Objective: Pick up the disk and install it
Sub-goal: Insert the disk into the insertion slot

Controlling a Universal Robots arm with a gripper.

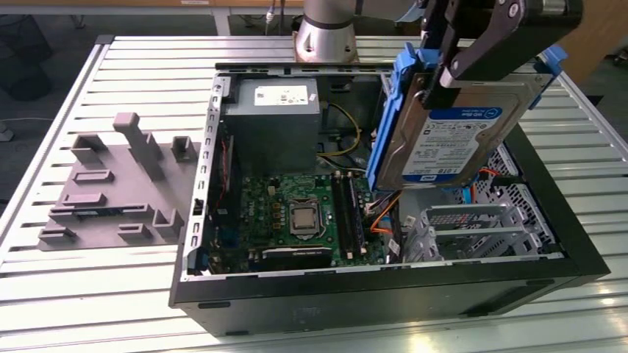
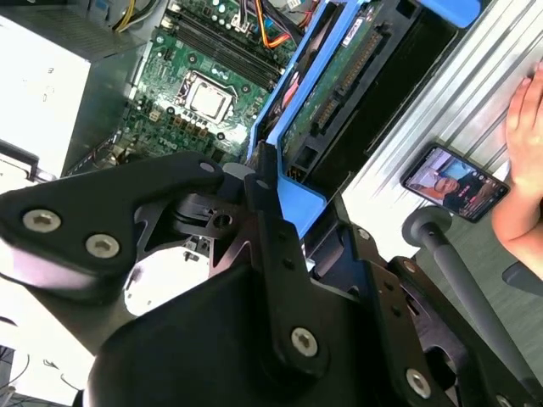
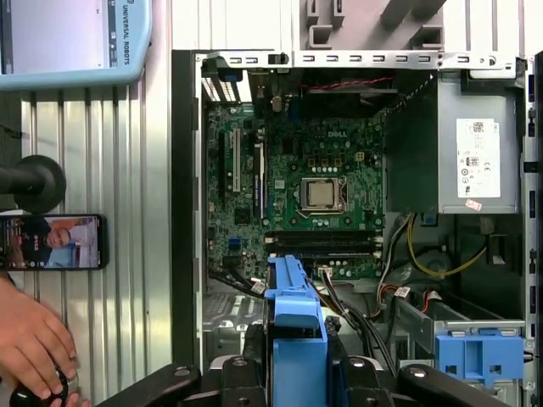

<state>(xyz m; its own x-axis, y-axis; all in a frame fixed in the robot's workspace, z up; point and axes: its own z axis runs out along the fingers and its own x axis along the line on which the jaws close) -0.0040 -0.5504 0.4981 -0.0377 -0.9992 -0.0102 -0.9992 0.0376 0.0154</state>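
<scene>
Disk (image 1: 457, 140): silver hard drive with white-and-blue label, framed in blue carrier (image 1: 398, 103). Raised above the open computer case (image 1: 393, 294), tilted close to upright, label side toward the exterior camera. Hangs over the metal drive cage (image 1: 471, 228), at the case's end on the exterior view's right. Underside, a green circuit board (image 2: 339, 93), seen from the second wrist camera.

Gripper (image 1: 446, 73): black, two-fingered, closed narrow and clamped across the carrier's edges, gripping the disk. One finger (image 2: 265, 212) pressed flat against the blue frame.

Case contents:
- grey power-supply box (image 1: 273, 110) with white sticker, at the far corner on the exterior view's left
- green motherboard (image 1: 294, 213) lying flat beside it, processor socket (image 1: 304, 218) near its middle
- blue plastic bracket (image 3: 479, 356) on the grey metal bay

Table (image 1: 98, 294): slatted aluminium, carrying the case at its middle.
- grey moulded fixture plate (image 1: 108, 184) near the edge on the exterior view's left, apart from the case
- robot base (image 1: 324, 33) at the far edge, behind the case
- phone (image 3: 53, 242) with lit screen, flat on the slats just beside the case wall
- light-blue-rimmed pendant screen (image 3: 76, 38), also beside the case
- a person's hand (image 3: 34, 339) near the phone
</scene>
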